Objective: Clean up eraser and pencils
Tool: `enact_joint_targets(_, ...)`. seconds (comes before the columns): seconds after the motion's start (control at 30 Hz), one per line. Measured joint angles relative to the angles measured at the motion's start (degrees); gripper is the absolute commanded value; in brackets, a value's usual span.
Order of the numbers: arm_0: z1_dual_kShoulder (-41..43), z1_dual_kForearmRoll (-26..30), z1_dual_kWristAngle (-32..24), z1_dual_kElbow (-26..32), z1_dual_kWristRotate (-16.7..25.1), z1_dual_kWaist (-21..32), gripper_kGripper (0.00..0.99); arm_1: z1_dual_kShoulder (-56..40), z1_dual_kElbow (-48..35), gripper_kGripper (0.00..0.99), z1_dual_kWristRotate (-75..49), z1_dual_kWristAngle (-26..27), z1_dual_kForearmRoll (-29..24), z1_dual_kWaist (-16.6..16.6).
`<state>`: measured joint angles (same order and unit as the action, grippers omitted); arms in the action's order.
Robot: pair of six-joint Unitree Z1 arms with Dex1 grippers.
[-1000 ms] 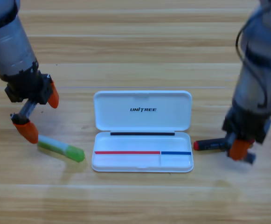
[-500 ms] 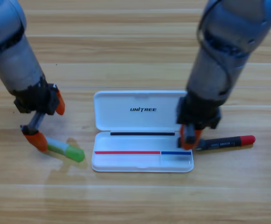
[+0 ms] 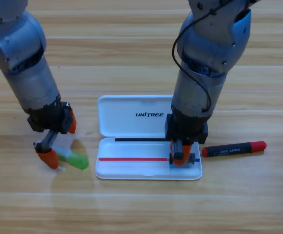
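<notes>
Two hands work the desk (image 3: pixel 141 209): right hand (image 3: pixel 179 158) points into the case (image 3: pixel 131 168), likely delivering the half-hidden eraser, grip unclear; black pencil (image 3: pixel 234 148) lies beside. Left hand (image 3: pixel 58 144), open, straddles the green pencil (image 3: pixel 73 158); next, close.

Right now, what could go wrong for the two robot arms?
The left gripper has its jaws open around the pale end of the green pencil; gripped so near the end, it might tip or slip when lifted. The right gripper is down inside the white case and could nudge it. The black pencil lies outside, beside the case.
</notes>
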<state>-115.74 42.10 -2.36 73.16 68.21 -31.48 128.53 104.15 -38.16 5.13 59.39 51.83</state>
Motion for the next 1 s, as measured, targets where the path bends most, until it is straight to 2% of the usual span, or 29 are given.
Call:
enact_joint_targets(0.17,-0.1,-1.8,0.0,-1.6,0.0,-0.1,0.841,0.0,0.5,0.003,0.0,-0.3,0.0,0.0)
enact_joint_targets(0.2,-0.1,-1.8,0.0,-1.6,-0.1,-0.1,0.833,0.1,0.5,0.031,0.0,-0.4,0.0,0.0)
enact_joint_targets(0.27,-0.1,-1.8,0.0,-1.9,-0.2,-0.1,0.767,0.2,0.4,0.051,0.0,-0.5,0.0,0.0)
enact_joint_targets(0.33,-0.2,-1.8,0.0,-2.0,-0.2,-0.1,0.684,0.3,0.4,0.169,0.0,-0.5,0.0,0.0)
enact_joint_targets(0.43,-0.2,-1.8,0.0,-2.1,-0.2,-0.1,0.454,0.5,0.4,0.391,0.0,-0.5,0.0,0.0)
enact_joint_targets(0.5,-0.2,-1.9,0.0,-2.2,-0.2,-0.1,0.229,0.6,0.3,0.485,0.0,-0.5,0.0,0.0)
enact_joint_targets(0.57,-0.2,-1.9,0.0,-2.3,-0.2,-0.1,0.0,0.6,0.2,0.658,0.0,-0.6,0.0,0.0)
enact_joint_targets(0.6,-0.2,-1.9,0.0,-2.3,-0.1,-0.1,0.0,0.6,0.1,0.773,0.0,-0.7,0.0,0.0)
enact_joint_targets(0.67,-0.2,-1.9,0.0,-2.3,-0.1,-0.1,0.0,0.6,-0.2,0.879,0.0,-1.2,0.0,0.0)
enact_joint_targets(0.83,-0.2,-1.9,0.7,-2.3,0.3,-0.2,0.0,-1.8,-1.5,0.954,0.0,-2.4,3.1,0.0)
enact_joint_targets(1.0,0.0,-1.8,2.6,-2.3,0.4,-0.6,0.0,-12.9,-8.5,0.99,0.0,-2.4,4.7,-0.4)
